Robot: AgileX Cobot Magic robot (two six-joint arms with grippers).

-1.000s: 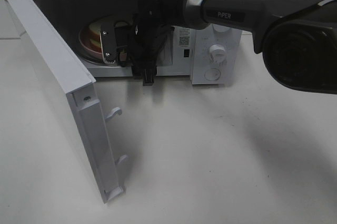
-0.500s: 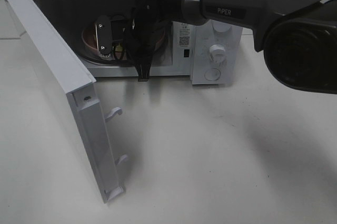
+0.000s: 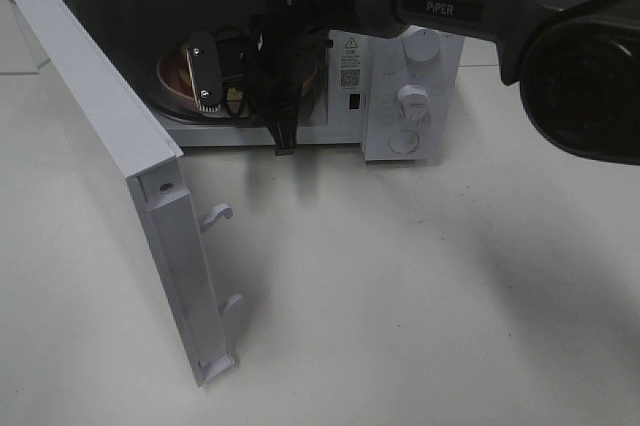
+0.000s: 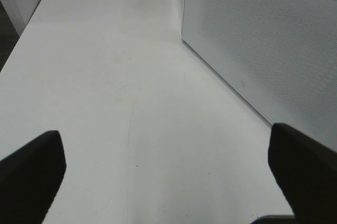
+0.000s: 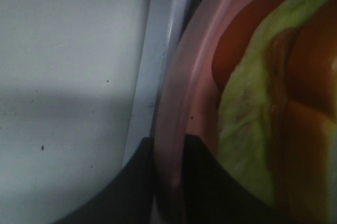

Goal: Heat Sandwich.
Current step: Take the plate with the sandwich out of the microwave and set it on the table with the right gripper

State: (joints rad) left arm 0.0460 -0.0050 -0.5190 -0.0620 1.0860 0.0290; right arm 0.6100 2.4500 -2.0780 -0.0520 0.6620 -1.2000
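Reaching across from the right of the high view, the right gripper (image 3: 262, 96) sits at the mouth of the white box-shaped microwave oven (image 3: 400, 86), its dark wrist and cables blocking most of the cavity; behind it at about ten o'clock only a sliver of the round pink plate (image 3: 172, 81) shows, and the sandwich itself is mostly hidden there. At eight o'clock the oven's white hinged door (image 3: 120, 176) swings wide open over the white tabletop (image 3: 420, 296). From the left wrist camera, the left gripper (image 4: 168, 166) hangs over bare table with its two dark fingers (image 4: 31, 176) spread wide, empty, the open white oven door close beside it. From the right wrist camera, the right gripper's black fingers (image 5: 208, 182) pinch the pink plate's rim (image 5: 174, 129), and the sandwich (image 5: 274, 108), lettuce and reddish filling showing, lies on the plate just inside the oven's white sill (image 5: 158, 50).
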